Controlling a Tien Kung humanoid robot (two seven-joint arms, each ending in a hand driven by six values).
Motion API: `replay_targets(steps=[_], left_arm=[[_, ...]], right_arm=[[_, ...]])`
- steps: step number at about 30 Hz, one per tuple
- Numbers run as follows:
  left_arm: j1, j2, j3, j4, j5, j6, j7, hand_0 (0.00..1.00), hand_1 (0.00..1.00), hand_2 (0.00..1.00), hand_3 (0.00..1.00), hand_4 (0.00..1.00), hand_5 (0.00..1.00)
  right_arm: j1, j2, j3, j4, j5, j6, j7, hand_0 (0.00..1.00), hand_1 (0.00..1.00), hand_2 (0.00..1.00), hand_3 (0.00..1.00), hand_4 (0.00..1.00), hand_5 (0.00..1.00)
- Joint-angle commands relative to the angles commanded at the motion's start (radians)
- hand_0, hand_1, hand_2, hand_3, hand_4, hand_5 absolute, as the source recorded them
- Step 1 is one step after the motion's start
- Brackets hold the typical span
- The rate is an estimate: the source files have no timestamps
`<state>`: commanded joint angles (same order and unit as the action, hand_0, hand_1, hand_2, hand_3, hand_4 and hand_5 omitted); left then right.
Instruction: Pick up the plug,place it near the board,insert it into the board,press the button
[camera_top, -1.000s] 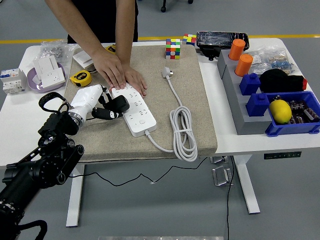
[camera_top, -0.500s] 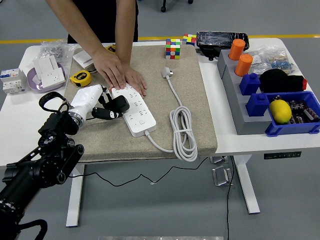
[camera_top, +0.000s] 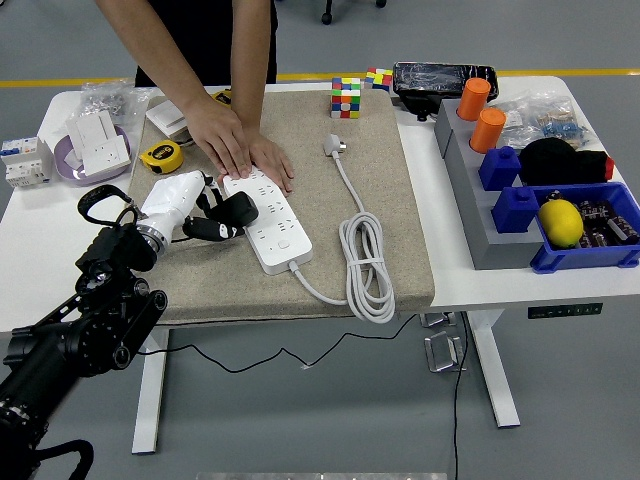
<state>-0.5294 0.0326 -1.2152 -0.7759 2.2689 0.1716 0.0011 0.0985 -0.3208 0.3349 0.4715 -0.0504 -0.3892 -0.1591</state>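
Observation:
A white power strip (camera_top: 268, 217), the board, lies slantwise on the beige mat (camera_top: 380, 240). Its white cable (camera_top: 362, 260) coils to the right and ends in a white plug (camera_top: 332, 146). My left hand (camera_top: 215, 215), white at the back with black fingers, holds a black plug (camera_top: 240, 208) right at the strip's left edge, over its sockets. A person's two hands (camera_top: 235, 148) press flat on the strip's far end, holding it down. My right arm is out of sight.
A yellow tape measure (camera_top: 160, 156), a purple bowl with a white socket (camera_top: 92, 148) and a breaker (camera_top: 25, 160) sit at the left. Rubik's cubes (camera_top: 346, 97) stand at the back. Grey and blue blocks, orange cylinders and a lemon (camera_top: 561, 221) fill the right side.
My left hand has shifted very slightly with the black plug against the strip. The person's hands stay put.

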Motion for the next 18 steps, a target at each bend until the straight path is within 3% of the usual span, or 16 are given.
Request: replay_targets(steps=[18], left_arm=[[-0.003,0.001,0.007,0.000,0.000,-0.004,-0.003,0.552,0.483,0.340,0.300,0.649,0.162]], right_arm=[[0.000,-0.001,0.003,-0.001,0.003,-0.005,0.004,0.889,0.865,0.838,0.841,0.998,0.998]])
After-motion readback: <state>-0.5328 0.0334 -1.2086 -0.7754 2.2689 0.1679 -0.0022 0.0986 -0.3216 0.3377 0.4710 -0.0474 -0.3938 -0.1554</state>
